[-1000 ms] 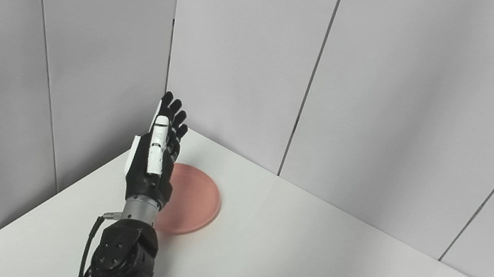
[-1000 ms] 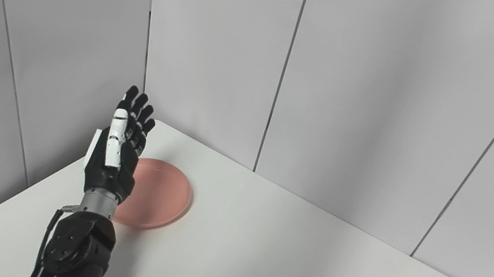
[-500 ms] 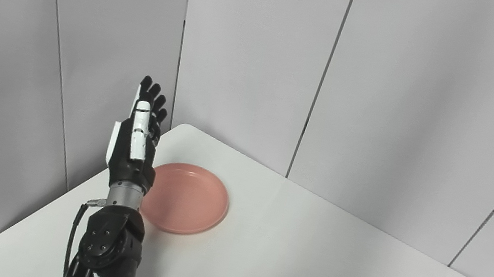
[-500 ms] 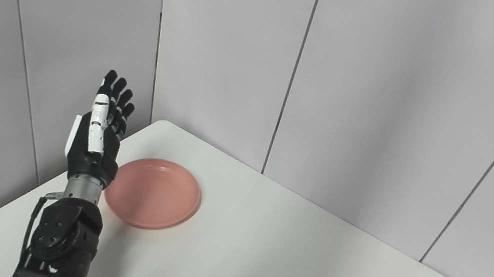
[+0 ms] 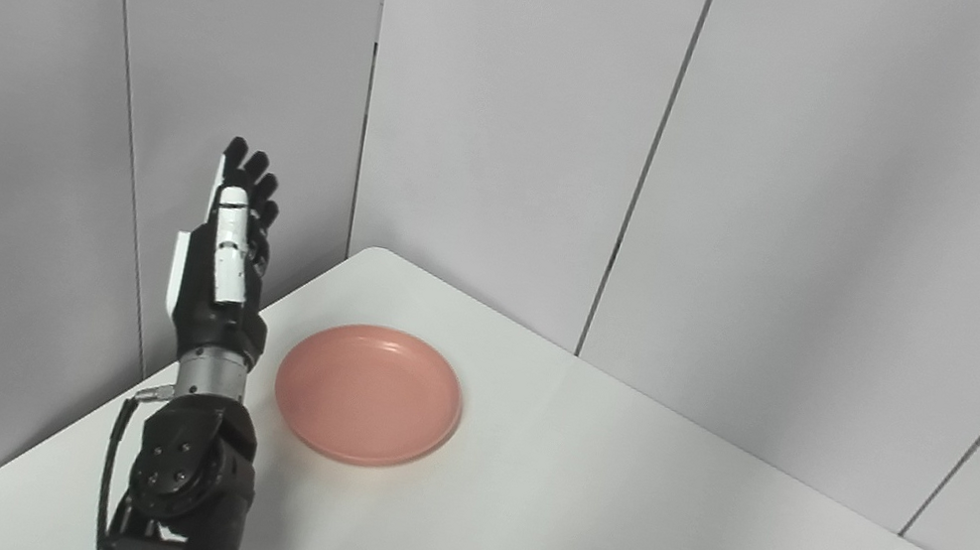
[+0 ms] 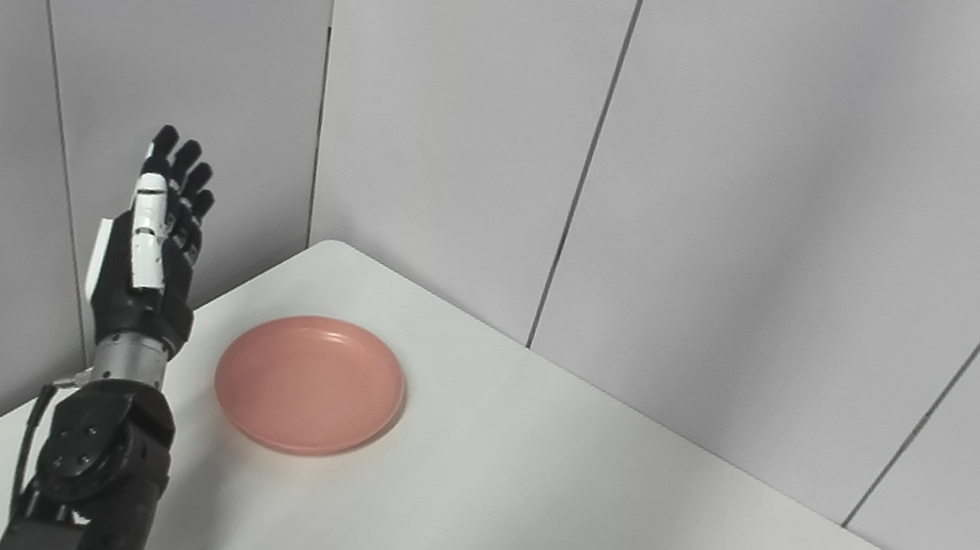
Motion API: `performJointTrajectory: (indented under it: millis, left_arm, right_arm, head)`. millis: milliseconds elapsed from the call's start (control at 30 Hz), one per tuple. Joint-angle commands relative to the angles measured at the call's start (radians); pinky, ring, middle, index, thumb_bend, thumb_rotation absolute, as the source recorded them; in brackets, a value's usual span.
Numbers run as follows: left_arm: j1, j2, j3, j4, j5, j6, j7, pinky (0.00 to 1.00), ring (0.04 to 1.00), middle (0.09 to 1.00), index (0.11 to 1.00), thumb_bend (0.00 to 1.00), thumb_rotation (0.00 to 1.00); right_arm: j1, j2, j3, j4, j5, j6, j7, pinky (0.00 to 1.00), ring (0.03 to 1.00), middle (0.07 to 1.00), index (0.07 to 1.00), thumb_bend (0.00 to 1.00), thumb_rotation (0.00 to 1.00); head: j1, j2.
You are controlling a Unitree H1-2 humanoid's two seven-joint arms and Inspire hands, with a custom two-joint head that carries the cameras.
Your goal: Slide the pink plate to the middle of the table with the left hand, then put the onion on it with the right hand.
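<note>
One pink plate [image 5: 368,393], left hand [image 5: 219,278] raised beside.

Matt pink plate [image 5: 368,393], smooth white table [image 5: 605,537]

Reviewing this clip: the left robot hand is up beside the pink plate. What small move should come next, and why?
Probably lower the left robot hand to the table just left of the pink plate, palm toward its rim. The hand is raised, open, fingers pointing up, apart from the plate, which sits near the table's far left corner, not the middle. No onion shows in either view.
</note>
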Motion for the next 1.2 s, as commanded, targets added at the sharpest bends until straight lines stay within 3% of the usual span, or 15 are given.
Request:
performJointTrajectory:
  millis: [0, 300, 533, 800, 1167]
  left_arm:
    - [-0.015, 0.029, 0.003, -0.01, -0.017, -0.042, -0.01, 1.0, 0.998, 0.998, 0.985, 0.42, 1.0]
    - [-0.001, 0.05, 0.017, 0.052, -0.044, -0.065, -0.013, 0.98, 0.986, 0.992, 0.98, 0.4, 1.0]
    - [-0.002, 0.054, 0.023, 0.102, -0.054, -0.069, -0.006, 0.95, 0.977, 0.977, 0.961, 0.39, 1.0]
    - [-0.006, 0.049, 0.031, 0.137, -0.104, -0.054, -0.007, 0.98, 0.975, 0.981, 0.959, 0.38, 1.0]
    - [0.002, 0.056, 0.032, 0.221, -0.098, -0.086, -0.013, 0.99, 0.966, 0.965, 0.945, 0.38, 1.0]
  right_arm:
    - [0.06, -0.002, -0.004, 0.07, -0.007, -0.028, 0.004, 0.67, 0.816, 0.824, 0.787, 0.55, 0.91]
    - [0.058, -0.003, -0.005, 0.074, -0.008, -0.022, 0.005, 0.71, 0.826, 0.835, 0.795, 0.55, 0.93]
    - [0.058, 0.0, -0.01, 0.066, -0.007, -0.009, -0.002, 0.67, 0.806, 0.817, 0.775, 0.54, 0.91]
    - [0.057, 0.001, -0.011, 0.066, -0.008, -0.015, -0.006, 0.66, 0.803, 0.809, 0.767, 0.5, 0.9]
    - [0.059, -0.001, -0.014, 0.074, 0.005, -0.031, 0.002, 0.65, 0.804, 0.809, 0.77, 0.49, 0.89]
  head:
    - [0.0, 0.0]
    - [0.01, 0.0]
    - [0.011, 0.006]
    - [0.011, 0.01]
    - [0.013, 0.017]
